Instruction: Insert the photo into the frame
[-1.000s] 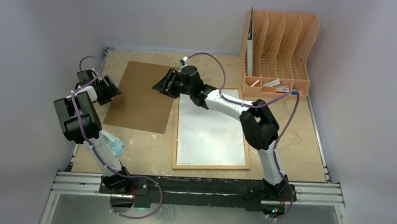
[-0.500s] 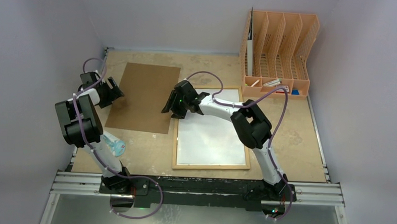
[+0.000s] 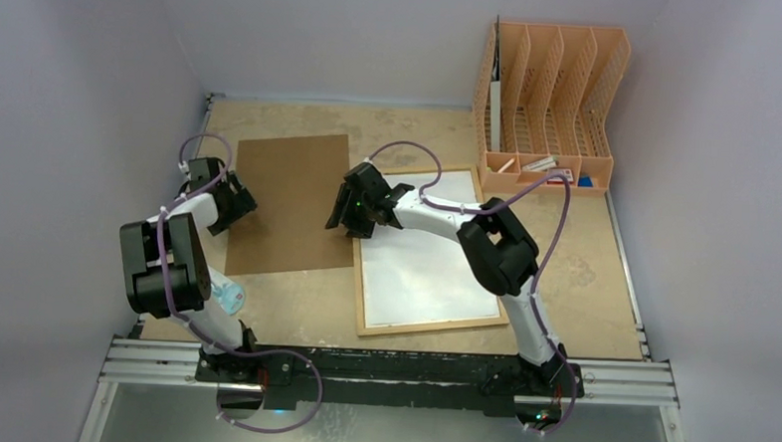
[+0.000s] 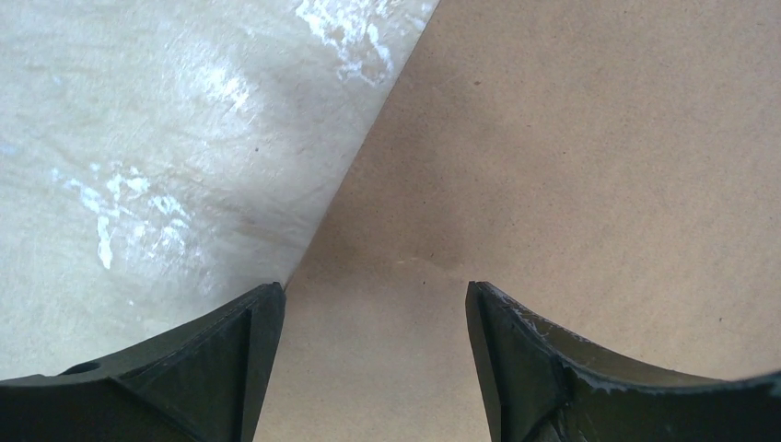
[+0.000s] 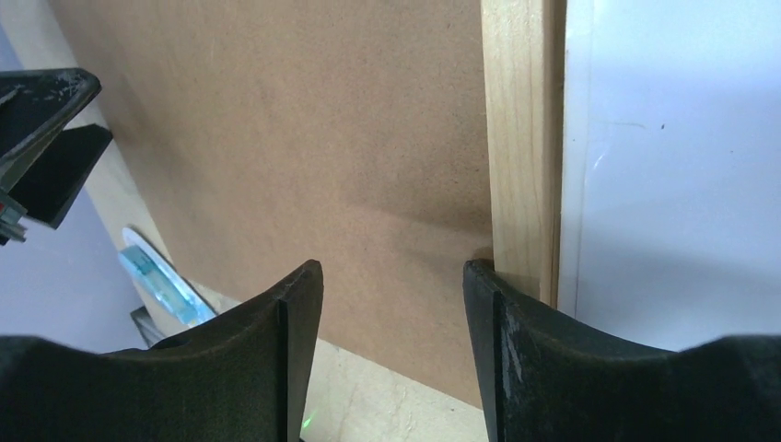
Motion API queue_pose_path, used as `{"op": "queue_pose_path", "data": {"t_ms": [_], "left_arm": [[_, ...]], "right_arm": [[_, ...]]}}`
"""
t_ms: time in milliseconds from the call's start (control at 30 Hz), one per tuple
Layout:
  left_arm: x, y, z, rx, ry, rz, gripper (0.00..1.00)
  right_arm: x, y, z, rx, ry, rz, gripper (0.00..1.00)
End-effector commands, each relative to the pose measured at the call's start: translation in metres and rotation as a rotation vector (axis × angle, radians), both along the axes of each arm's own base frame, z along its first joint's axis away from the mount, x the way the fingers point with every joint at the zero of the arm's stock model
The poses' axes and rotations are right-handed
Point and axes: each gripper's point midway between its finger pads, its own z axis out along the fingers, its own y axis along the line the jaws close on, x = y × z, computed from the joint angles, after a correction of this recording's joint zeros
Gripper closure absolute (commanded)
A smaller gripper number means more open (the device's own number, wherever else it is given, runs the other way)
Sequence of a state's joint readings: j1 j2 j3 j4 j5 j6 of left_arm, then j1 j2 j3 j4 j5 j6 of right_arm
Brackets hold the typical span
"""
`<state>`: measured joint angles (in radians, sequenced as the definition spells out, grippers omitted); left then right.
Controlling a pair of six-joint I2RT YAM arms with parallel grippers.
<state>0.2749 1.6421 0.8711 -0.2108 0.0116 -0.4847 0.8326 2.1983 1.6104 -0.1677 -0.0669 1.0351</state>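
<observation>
The frame [image 3: 430,268], a thin light-wood border around a white inside, lies flat and slightly turned at the table's middle. Its brown fibreboard back [image 3: 288,202] lies apart to its left. My right gripper [image 3: 352,214] hovers open where the board's right edge meets the frame's left border. In the right wrist view its fingers [image 5: 393,267] straddle that border [image 5: 516,138] and the board [image 5: 304,120]. My left gripper [image 3: 231,199] is open at the board's left edge, nothing between its fingers [image 4: 374,287] but the board [image 4: 571,166]. The photo is out of view.
An orange file organiser [image 3: 557,89] stands at the back right with a sheet upright in its leftmost slot [image 3: 494,86] and small items in its front tray [image 3: 539,166]. Walls close in on three sides. A metal rail [image 3: 391,365] runs along the near edge.
My right gripper came back from the far side to the frame's left border. The frame's near end swung right and the board turned. My left gripper moved toward the near side, still at the board's edge.
</observation>
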Motion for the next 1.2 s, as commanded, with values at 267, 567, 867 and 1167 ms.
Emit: {"op": "queue_pose_path", "data": {"t_ms": [267, 567, 867, 1167], "left_arm": [[-0.088, -0.032, -0.025, -0.088, 0.333, 0.053, 0.22], [-0.076, -0.015, -0.011, -0.031, 0.29, 0.103, 0.17], [-0.076, -0.012, -0.013, -0.046, 0.295, 0.055, 0.16], [-0.067, -0.005, -0.006, -0.032, 0.236, 0.053, 0.16]], "right_arm": [[0.015, -0.08, -0.023, -0.332, -0.104, -0.087, 0.36], [0.041, -0.078, -0.017, -0.406, -0.199, -0.068, 0.35], [0.05, -0.069, -0.037, -0.478, -0.213, 0.008, 0.34], [0.067, -0.074, -0.039, -0.634, -0.325, -0.017, 0.33]]}}
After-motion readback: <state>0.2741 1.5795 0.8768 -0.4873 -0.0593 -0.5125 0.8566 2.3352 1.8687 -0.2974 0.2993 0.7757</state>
